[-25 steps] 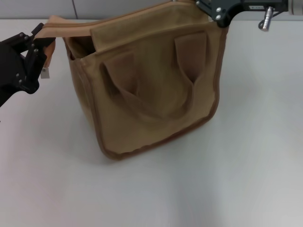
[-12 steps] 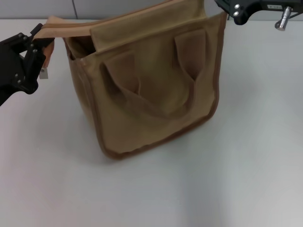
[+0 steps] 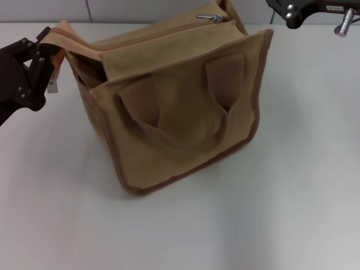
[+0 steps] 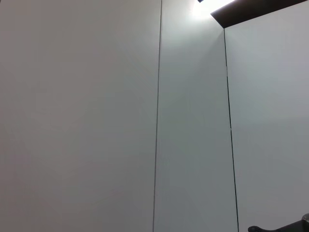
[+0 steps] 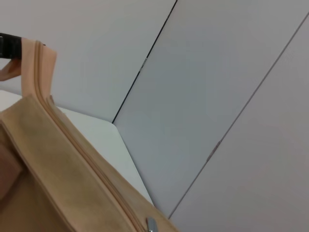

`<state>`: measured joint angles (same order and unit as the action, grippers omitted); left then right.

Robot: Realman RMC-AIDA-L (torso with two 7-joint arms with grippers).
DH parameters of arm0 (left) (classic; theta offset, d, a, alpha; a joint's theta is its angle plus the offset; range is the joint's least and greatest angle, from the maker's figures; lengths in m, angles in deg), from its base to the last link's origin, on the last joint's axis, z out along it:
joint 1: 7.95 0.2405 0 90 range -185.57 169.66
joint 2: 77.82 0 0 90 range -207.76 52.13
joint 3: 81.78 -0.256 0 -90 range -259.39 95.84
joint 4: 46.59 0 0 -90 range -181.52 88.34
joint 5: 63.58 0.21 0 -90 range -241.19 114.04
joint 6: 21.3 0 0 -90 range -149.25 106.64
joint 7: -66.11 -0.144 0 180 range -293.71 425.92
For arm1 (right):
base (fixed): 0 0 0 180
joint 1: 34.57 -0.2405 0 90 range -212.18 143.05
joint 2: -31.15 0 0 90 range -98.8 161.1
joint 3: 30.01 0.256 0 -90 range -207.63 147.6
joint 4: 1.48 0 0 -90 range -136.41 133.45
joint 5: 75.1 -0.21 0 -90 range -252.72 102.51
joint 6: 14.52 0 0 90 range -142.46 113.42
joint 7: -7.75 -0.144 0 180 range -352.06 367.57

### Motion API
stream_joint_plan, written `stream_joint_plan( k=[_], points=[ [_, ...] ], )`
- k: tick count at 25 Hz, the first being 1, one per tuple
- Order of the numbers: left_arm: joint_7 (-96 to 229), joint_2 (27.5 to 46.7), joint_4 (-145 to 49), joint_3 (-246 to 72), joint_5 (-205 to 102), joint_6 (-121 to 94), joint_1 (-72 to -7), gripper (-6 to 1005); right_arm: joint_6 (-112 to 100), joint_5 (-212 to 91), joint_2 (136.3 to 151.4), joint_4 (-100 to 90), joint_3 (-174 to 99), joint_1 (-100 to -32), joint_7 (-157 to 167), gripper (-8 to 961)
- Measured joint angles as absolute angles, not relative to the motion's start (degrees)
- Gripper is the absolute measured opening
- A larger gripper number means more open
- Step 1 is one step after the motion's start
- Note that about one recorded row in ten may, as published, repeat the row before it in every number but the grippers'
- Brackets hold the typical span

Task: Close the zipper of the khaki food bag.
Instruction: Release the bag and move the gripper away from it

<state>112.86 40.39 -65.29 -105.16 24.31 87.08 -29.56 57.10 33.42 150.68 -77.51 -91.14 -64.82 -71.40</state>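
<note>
i see a plain white tabletop (image 3: pixel 236 225) filling most of the head view, evenly lit. behind it runs a pale grey panelled wall (image 4: pixel 77 116) with thin dark vertical seams between the panels. high up in the left wrist view there's a bright light patch (image 4: pixel 207 7) beside a dark strip.
</note>
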Motion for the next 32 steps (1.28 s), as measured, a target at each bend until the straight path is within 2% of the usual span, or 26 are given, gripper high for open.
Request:
stream_joint_plan(
  k=[8, 24, 32],
  points=[
    [112.86, 40.39, -65.23, -105.23, 24.31, 87.1, -29.75, 117, 57.8, 30.19, 150.7, -77.5, -91.23, -63.6, -71.52, 1],
    [112.95, 40.49, -65.27, -105.51, 24.41, 87.38, -29.64, 119, 59.21, 26.01, 150.68, -77.39, -91.02, -61.6, -71.99, 621],
    [113.4, 40.41, -65.67, -105.51, 24.49, 87.34, -29.7, 120, 66.4, 17.85, 150.16, -76.08, -85.28, -60.49, -78.31, 765]
  ],
)
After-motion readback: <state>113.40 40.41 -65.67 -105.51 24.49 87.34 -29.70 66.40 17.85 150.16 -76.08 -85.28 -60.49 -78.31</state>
